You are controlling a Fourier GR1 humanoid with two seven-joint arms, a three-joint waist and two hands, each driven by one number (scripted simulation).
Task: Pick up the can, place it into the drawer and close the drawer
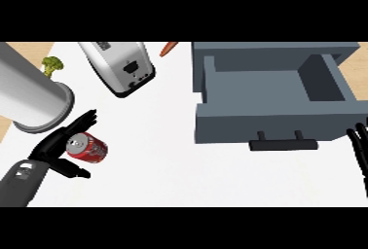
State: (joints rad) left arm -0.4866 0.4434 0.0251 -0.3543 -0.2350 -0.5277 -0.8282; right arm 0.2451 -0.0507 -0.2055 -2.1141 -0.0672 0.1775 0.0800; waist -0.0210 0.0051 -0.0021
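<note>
A red soda can (88,148) with a silver top stands upright on the white counter at the lower left. My left hand (50,148) is around it: the straight fingers (78,124) reach up behind the can and the thumb (73,170) lies just below it, so the hand is open and cups the can without curling round it. The grey drawer (215,119) stands pulled out at the upper right, nothing inside, with its dark handle (283,144) on the front. My right hand (358,148) rests open at the right edge, fingers up, beside the drawer's front corner.
A large silver cylinder (32,97) lies just above my left hand. A silver toaster (119,65) sits at the top middle, a carrot (167,48) beyond it, and a broccoli floret (52,65) at the top left.
</note>
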